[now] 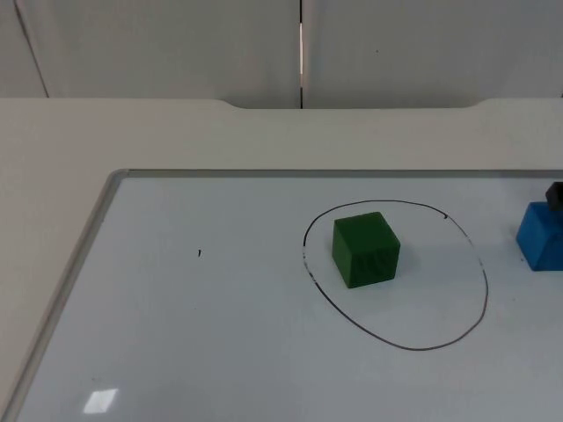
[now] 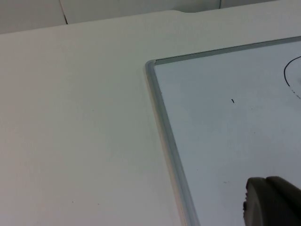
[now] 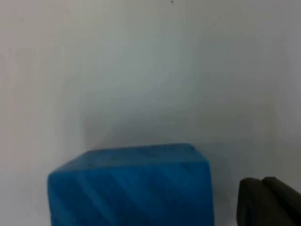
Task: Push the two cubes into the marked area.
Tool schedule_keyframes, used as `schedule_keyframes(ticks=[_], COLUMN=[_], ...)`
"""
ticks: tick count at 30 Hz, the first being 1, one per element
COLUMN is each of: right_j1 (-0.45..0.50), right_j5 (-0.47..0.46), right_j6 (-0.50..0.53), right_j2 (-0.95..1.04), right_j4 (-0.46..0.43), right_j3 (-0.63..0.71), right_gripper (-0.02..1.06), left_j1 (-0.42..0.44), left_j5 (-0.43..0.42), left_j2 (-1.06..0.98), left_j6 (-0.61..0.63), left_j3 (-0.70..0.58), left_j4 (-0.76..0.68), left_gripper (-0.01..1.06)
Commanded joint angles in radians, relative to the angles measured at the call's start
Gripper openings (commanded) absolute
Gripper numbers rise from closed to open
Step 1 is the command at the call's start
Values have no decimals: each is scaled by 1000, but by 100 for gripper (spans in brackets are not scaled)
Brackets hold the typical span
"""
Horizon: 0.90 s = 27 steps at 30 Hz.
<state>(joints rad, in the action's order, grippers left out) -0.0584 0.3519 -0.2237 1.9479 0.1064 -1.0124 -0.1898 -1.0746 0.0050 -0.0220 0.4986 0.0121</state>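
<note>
A white surface [image 1: 106, 132] is running back to a grey partition wall [image 1: 176, 44], and a framed whiteboard [image 1: 176, 334] is lying on it. A hand-drawn black oval [image 1: 485, 290] is marking the area on the whiteboard. The green cube [image 1: 365, 249] is sitting inside the oval, toward its 10 o'clock part, clear of the line. The blue cube [image 1: 541, 236] is resting outside the oval at its 3 o'clock side, near the line. The right claw [image 1: 555, 195] is sitting just behind the blue cube at its 12 o'clock edge; its wrist view is looking over that cube [image 3: 131, 186] from close by. The left claw [image 2: 270, 202] is hovering over the whiteboard near its frame [image 2: 162, 122]. Both claws are closed.
</note>
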Motion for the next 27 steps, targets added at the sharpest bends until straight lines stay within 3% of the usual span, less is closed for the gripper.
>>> schedule_keyframes(ticks=[1, 20, 27], right_j1=[3, -79, -107], right_j5=[9, -46, -72], right_j6=[8, 12, 12], right_j2=[1, 1, 1], right_j4=[-13, -16, -57], right_j3=[-4, -4, -4], right_gripper=[0, 0, 0], left_j1=[4, 4, 4], left_j5=[-1, -1, -1], left_j2=[-5, -5, -5], left_j6=[3, 3, 3], left_j3=[-5, -5, -5], left_j4=[-5, -5, -5], left_gripper=[0, 0, 0])
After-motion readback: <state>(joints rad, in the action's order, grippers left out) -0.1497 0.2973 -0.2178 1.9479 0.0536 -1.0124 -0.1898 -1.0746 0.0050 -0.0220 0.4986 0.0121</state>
